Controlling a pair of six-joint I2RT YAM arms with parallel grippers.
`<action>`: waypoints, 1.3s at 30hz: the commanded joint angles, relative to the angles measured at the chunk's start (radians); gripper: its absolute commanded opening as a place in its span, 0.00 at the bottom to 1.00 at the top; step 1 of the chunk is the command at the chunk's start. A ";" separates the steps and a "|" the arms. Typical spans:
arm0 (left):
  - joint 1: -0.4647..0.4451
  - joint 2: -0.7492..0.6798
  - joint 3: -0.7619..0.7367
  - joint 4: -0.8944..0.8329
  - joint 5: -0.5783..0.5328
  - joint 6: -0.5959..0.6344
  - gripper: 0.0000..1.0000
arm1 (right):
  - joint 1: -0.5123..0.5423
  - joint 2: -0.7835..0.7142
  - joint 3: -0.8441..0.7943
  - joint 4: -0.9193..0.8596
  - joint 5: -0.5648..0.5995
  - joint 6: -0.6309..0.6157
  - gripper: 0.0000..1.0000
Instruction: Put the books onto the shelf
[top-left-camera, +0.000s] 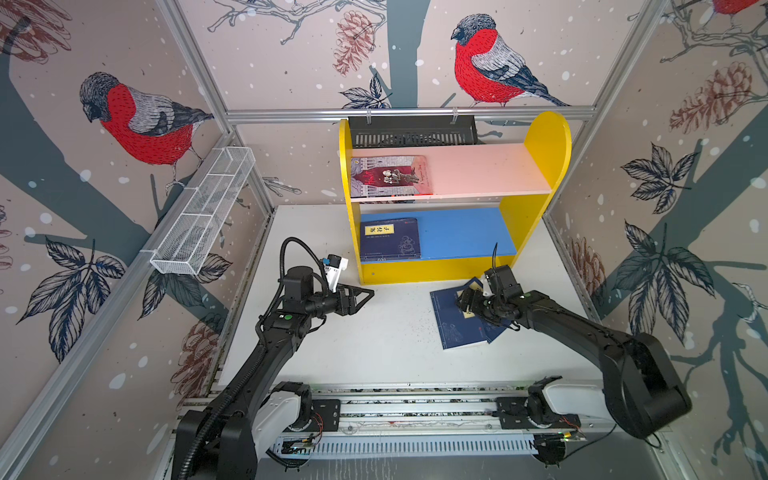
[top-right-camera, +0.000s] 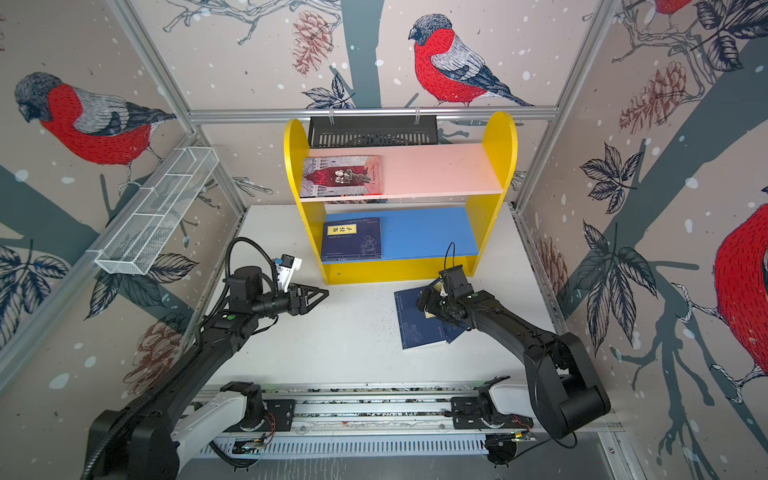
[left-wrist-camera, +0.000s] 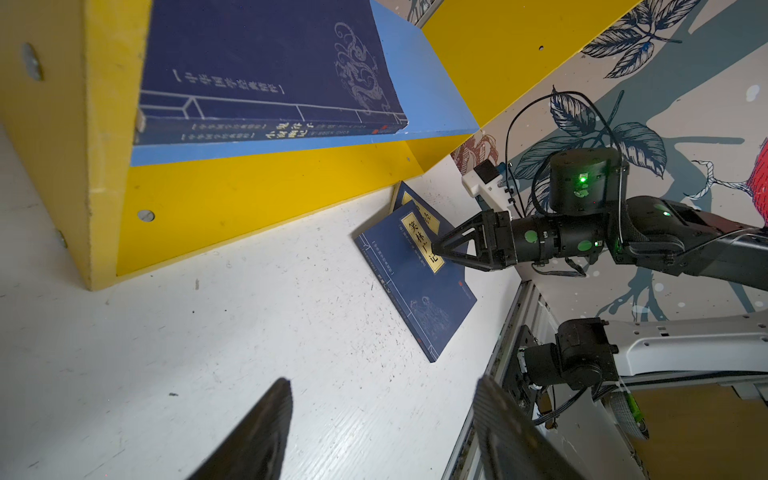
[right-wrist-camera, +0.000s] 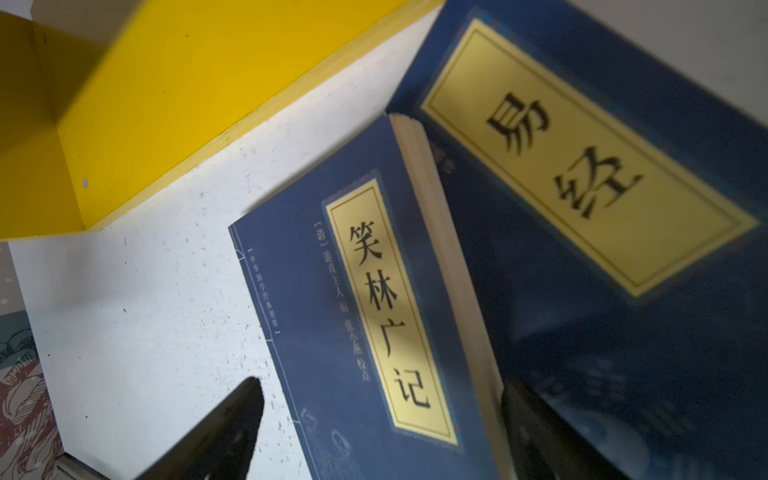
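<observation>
Right wrist view: the right gripper (right-wrist-camera: 382, 390), jaws wide open, straddles the upper navy book (right-wrist-camera: 365, 291), which lies across a second navy book (right-wrist-camera: 582, 166) on the table (right-wrist-camera: 145, 311) before the yellow shelf (right-wrist-camera: 187, 83), at its right end. Best slip one finger under the raised page edge, then pinch. The left gripper (left-wrist-camera: 382, 386) is open and empty.

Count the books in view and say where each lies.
5. A red-and-grey book lies on the pink upper board of the shelf. Two stacked navy books rest on its blue lower board. Two overlapping navy books lie on the table. Others may be hidden.
</observation>
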 joint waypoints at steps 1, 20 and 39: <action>-0.002 0.004 -0.004 -0.001 0.003 -0.001 0.70 | 0.007 0.002 0.002 -0.008 0.048 -0.015 0.91; -0.001 0.048 -0.075 0.069 0.017 -0.087 0.70 | 0.229 0.184 0.081 0.202 -0.134 0.010 0.88; -0.021 0.144 -0.183 0.231 0.042 -0.153 0.60 | 0.255 0.215 -0.014 0.377 -0.213 0.035 0.81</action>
